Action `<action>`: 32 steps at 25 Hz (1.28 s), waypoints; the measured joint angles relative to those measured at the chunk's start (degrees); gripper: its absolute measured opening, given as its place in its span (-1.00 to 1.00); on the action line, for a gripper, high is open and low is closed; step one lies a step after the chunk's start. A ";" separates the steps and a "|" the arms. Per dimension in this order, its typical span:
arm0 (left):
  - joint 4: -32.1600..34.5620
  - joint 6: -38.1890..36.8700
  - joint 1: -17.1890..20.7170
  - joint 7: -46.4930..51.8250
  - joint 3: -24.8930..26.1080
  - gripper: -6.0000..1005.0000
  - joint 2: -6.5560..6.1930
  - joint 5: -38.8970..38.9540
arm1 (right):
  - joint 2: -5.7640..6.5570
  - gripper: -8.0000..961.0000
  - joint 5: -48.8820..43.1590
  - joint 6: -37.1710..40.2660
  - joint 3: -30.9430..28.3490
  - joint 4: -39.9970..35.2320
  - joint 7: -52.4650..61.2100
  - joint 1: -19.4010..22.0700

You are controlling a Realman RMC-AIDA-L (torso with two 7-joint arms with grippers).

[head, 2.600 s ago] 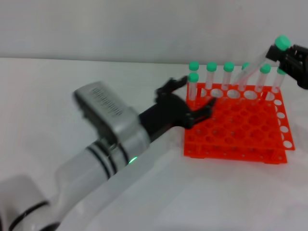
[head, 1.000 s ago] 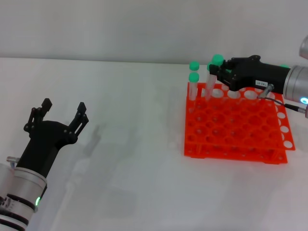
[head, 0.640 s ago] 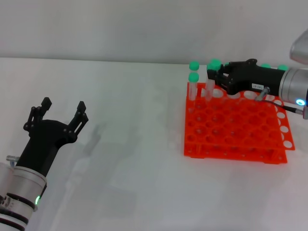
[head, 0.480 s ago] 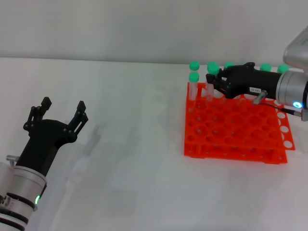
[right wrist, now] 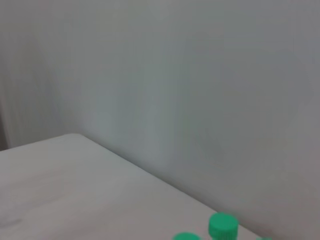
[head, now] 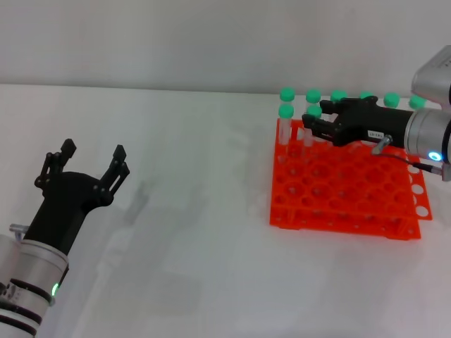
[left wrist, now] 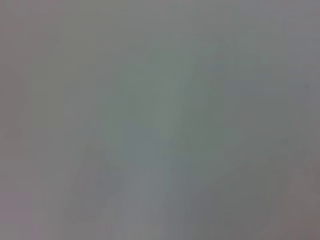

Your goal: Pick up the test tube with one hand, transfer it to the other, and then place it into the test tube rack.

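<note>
My right gripper (head: pixel 311 124) reaches level over the rack (head: pixel 342 182), fingers spread around the tube (head: pixel 311 121); left gripper (head: pixel 90 160) open, empty, raised.

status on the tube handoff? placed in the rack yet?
Handoff looks done: the left gripper is open, empty, parked away from the test tube rack. In hand: the right gripper is at the rack's far left corner, around the test tube, which stands in a second-row hole. Grip state unclear. Left: release if needed and retract.
</note>
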State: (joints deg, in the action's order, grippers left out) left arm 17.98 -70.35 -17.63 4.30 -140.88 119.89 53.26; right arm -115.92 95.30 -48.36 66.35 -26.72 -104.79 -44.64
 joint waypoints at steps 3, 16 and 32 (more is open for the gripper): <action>-0.21 0.04 -0.30 0.00 0.00 0.73 -0.01 0.00 | 0.00 -0.30 0.00 -0.33 0.01 0.01 0.38 0.34; -0.35 0.01 -1.10 1.77 0.05 0.73 -0.01 -0.05 | 0.64 0.70 9.51 -13.45 -1.22 -7.14 -4.08 14.42; -2.71 2.37 -8.36 5.60 1.11 0.73 0.01 7.20 | 0.47 0.70 35.52 -16.00 -33.62 18.28 -44.92 21.78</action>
State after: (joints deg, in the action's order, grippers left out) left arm 15.27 -67.98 -25.99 9.90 -139.77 119.90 60.46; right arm -115.45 130.82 -64.35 32.74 -8.45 -149.72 -22.86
